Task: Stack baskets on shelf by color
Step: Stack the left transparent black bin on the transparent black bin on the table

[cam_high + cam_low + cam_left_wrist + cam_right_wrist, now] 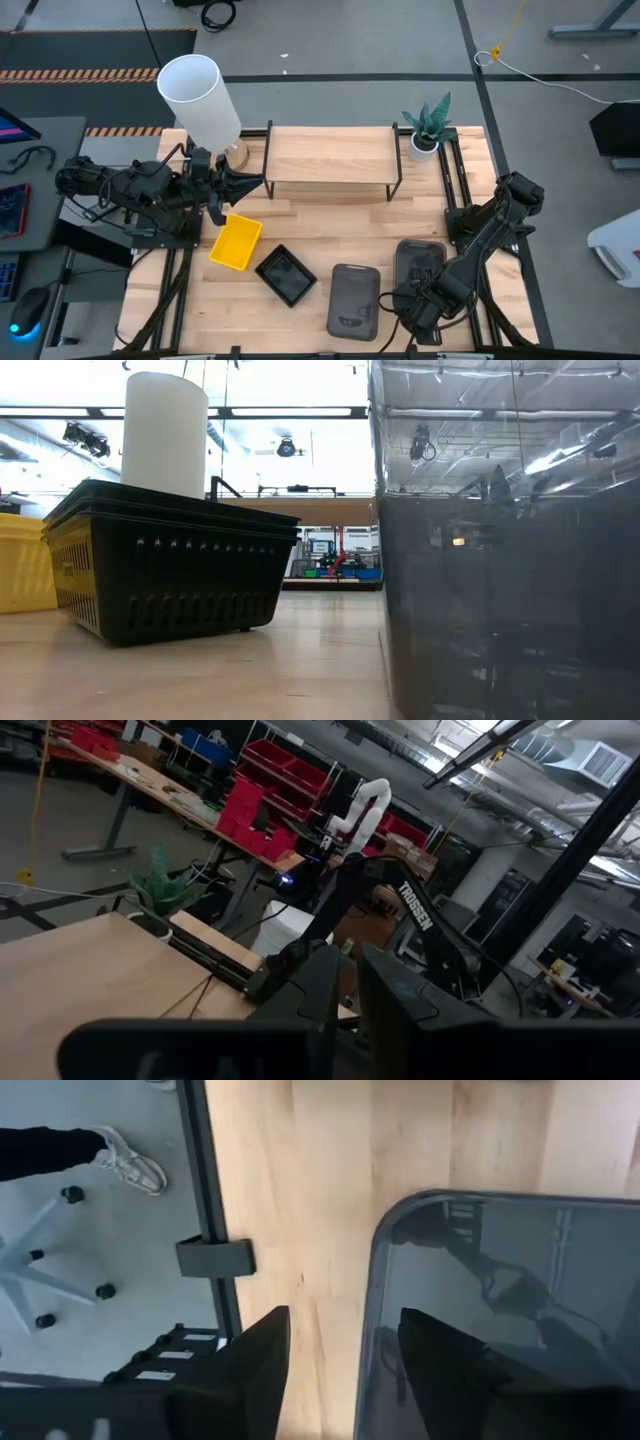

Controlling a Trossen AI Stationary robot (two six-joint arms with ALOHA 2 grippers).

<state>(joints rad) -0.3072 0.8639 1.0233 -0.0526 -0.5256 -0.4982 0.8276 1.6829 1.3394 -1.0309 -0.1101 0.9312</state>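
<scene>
The right end effector (418,312) hangs low over the front right of the worktop (330,225), its fingers (255,1365) spread astride the rim of a dark grey basket (417,268), one outside on the wood and one over the inside, with a second dark grey basket (353,301) lying just beside it. The left end effector (250,185) sits by the left end of the empty shelf (330,155), its fingers nearly together on nothing, with the yellow basket (236,242) and the black basket (286,275) on the worktop in front of it.
</scene>
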